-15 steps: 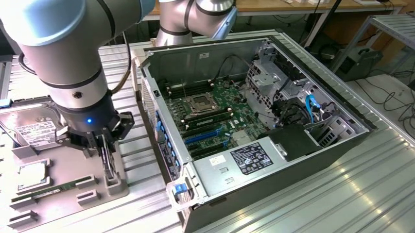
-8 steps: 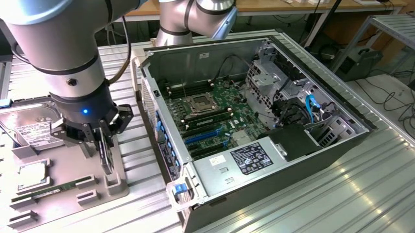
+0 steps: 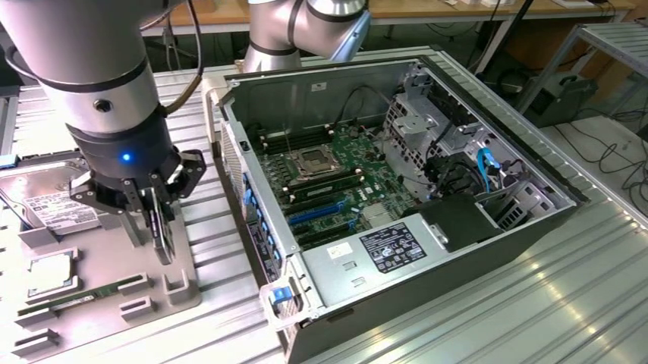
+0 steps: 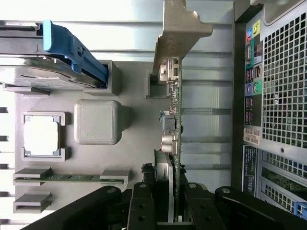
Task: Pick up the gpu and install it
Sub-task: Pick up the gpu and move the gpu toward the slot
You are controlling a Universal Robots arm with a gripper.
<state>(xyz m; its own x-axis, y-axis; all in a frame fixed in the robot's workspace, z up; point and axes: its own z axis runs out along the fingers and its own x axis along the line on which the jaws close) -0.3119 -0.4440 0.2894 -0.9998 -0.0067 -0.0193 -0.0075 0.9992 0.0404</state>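
The gpu (image 4: 173, 115) hangs on edge above the grey tray (image 3: 102, 250), at about 9 o'clock from the open case (image 3: 303, 95) in the exterior view. My gripper (image 4: 170, 191) clamps it narrowly, and the card is already out of its holder. I should hold it square and set it in straight, sparing the bracket (image 4: 180, 28).

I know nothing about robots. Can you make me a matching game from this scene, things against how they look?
1 gpu
2 RAM stick
3 hard drive
4 computer case

a side open, motherboard showing
b white label on top
c on edge in the claw
d green, standing on edge on the grey tray

Pairs: 1-c, 2-d, 3-b, 4-a
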